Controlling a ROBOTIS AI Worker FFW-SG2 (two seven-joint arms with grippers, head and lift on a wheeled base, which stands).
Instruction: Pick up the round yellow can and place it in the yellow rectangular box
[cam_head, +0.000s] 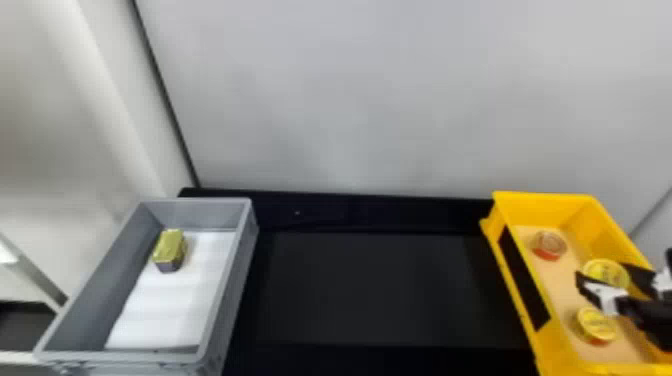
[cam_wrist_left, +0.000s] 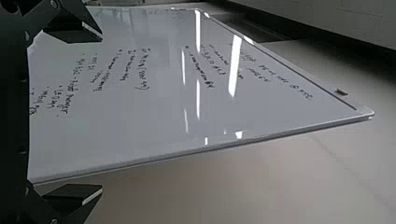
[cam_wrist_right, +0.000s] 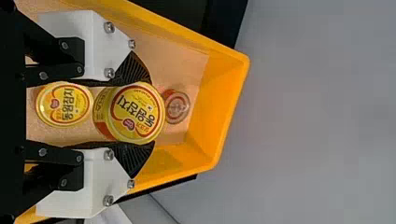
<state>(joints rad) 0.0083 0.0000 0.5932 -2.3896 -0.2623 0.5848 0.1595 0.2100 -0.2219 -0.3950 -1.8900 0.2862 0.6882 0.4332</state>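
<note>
OK so the right gripper (cam_head: 603, 273), lower right of the head view, has the round yellow can (cam_wrist_right: 137, 113) pinched pretty snugly, a finger touching each side, over the yellow rectangular box (cam_head: 517, 280). Another yellow can (cam_head: 596, 324) sits in the box, just below it in that view. Left gripper's (cam_wrist_left: 102, 114) fingers are spread super wide.

You see smooth, plastic-looking surfaces on the yellow rectangular box (cam_head: 537, 211) and the grey bin (cam_head: 200, 215). The whiteboard (cam_wrist_left: 140, 121) shows you a glossy face, and the gold-topped tin (cam_head: 170, 243) looks shiny and metallic.
</note>
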